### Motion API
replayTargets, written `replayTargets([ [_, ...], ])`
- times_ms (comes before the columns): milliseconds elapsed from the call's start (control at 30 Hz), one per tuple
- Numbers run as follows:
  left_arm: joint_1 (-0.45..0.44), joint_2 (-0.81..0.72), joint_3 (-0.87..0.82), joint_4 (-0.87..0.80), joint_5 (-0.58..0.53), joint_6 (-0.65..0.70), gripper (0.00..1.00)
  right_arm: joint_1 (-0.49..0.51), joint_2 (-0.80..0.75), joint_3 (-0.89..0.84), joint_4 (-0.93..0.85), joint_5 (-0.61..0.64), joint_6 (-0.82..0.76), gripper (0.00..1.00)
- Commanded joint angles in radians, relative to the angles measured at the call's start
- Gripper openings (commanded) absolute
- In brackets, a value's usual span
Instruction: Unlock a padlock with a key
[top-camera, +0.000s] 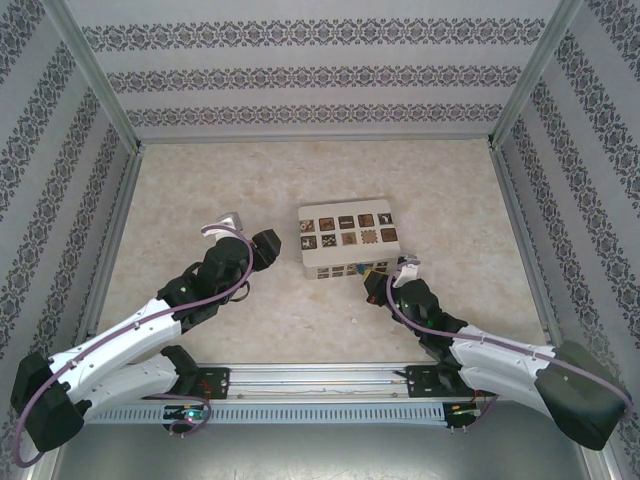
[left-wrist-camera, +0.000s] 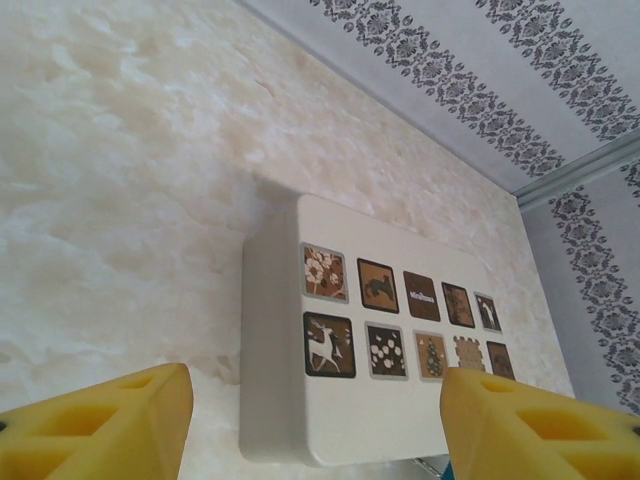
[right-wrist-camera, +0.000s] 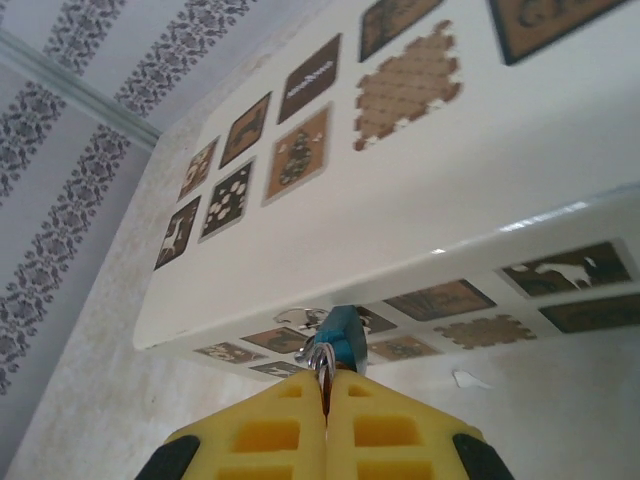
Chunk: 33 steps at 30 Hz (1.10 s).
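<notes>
The teal padlock hangs from a silvery hasp on the front wall of the cream box. My right gripper is shut just below it, its yellow pads pinching the thin silvery key at the padlock's lower end. From above, the right gripper is at the box's front wall, a little right of its middle, where the padlock is a tiny coloured speck. My left gripper hovers left of the box, open. Its yellow fingers stand wide apart with nothing between them, and the box's left end lies ahead.
The box lies on a pale marbled tabletop. Patterned walls with metal corner posts enclose the table on three sides. Open room lies behind the box and along both sides.
</notes>
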<state>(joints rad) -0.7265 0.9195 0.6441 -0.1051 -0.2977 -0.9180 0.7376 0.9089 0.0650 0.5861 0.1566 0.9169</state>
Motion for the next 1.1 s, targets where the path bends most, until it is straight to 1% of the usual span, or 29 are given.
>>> replayTargets([
  [0,-0.003,-0.016,0.035,-0.035,-0.035,0.044,0.66,-0.032,-0.024,-0.014,-0.046,-0.067,0.134,0.0],
  [200,-0.002,-0.016,0.038,-0.04,-0.034,0.042,0.66,-0.075,-0.004,-0.027,-0.062,-0.132,0.239,0.0],
  [333,-0.001,-0.016,0.034,-0.041,-0.028,0.031,0.66,-0.092,0.025,-0.033,-0.073,-0.153,0.326,0.0],
  [533,-0.001,-0.014,0.033,-0.038,-0.027,0.032,0.66,-0.1,0.058,-0.01,-0.095,-0.204,0.347,0.0],
  [700,-0.001,-0.012,0.035,-0.034,-0.028,0.041,0.66,-0.109,0.119,0.012,-0.104,-0.254,0.363,0.0],
  [933,-0.001,-0.017,0.031,-0.036,-0.029,0.037,0.66,-0.115,0.198,0.046,-0.091,-0.291,0.346,0.0],
  [1067,-0.002,-0.023,0.031,-0.043,-0.031,0.041,0.66,-0.117,0.219,0.052,-0.085,-0.289,0.339,0.01],
])
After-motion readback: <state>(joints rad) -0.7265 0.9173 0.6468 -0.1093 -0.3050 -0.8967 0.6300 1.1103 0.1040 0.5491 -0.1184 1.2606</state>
